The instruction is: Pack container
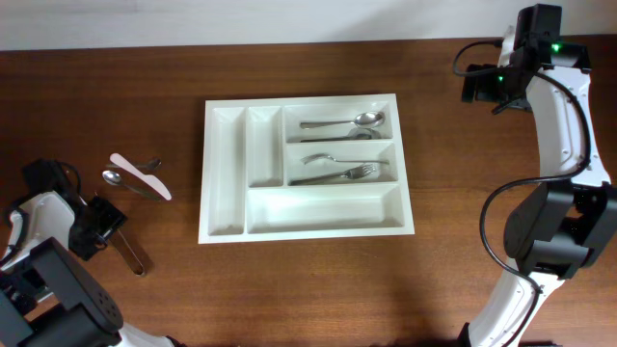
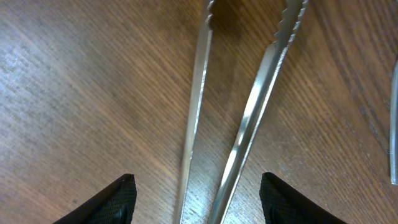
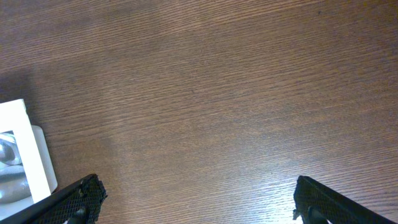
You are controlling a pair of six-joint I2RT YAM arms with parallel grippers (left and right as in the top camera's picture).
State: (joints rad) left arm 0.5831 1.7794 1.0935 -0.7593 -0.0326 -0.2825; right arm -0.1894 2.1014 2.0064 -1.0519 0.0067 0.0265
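Note:
The white container (image 1: 307,100) lies mid-table, with spoons (image 1: 362,121) in its top long compartment and forks (image 1: 345,173) in the middle one. Its other compartments hold nothing. Metal tongs (image 1: 133,256) lie on the wood at the left. My left gripper (image 1: 106,224) is open and low over them. In the left wrist view the two tong arms (image 2: 249,124) run between its fingers (image 2: 196,186), which are not touching them. My right gripper (image 1: 479,87) is open and empty over bare wood (image 3: 196,193), right of the container's corner (image 3: 18,137).
A white plastic knife (image 1: 141,177), a metal spoon (image 1: 116,178) and another small metal utensil (image 1: 149,166) lie on the table left of the container. The edge of a metal utensil (image 2: 393,143) shows at the right of the left wrist view.

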